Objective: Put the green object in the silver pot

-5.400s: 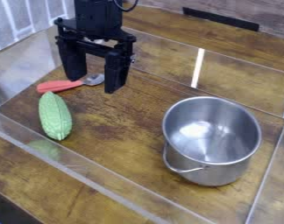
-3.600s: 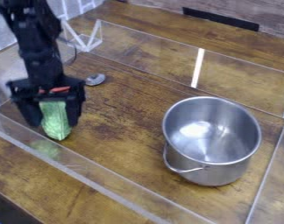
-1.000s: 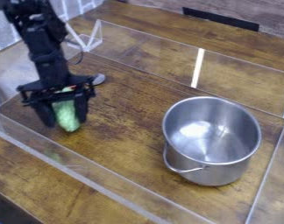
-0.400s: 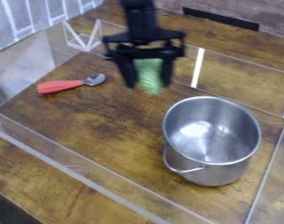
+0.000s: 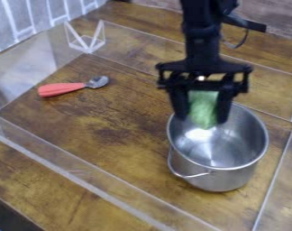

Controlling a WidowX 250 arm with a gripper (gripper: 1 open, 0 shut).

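Over at the right side of the tabletop (image 5: 100,126), the arm (image 5: 204,27) has the green veggie (image 5: 205,110) right up by the silver pot (image 5: 217,149), so honestly most of this job looks done. The black fingers (image 5: 204,81) are closed around the veggie, which hangs below them at the back part of the pot's opening. It's a bit blurry, so I can't tell if the lower end already dips below the rim or just sits over it from this angle, and I can't tell if it touches the steel either.

What's done: the veggie is picked up and carried to the pot. What's left, as I read it: get it properly over the middle, maybe a touch more toward the near side, lower it some, then let go and back the arm out. It isn't released, so I wouldn't call it finished.

Only thing I'd watch is the back rim, since a drop from there could clip the edge and roll off outside. The pot itself stands upright with its little handle (image 5: 191,171) on the near side, and the red-handled spoon (image 5: 71,87) lies well apart on the left of the picture, not part of this job, so just leave it be
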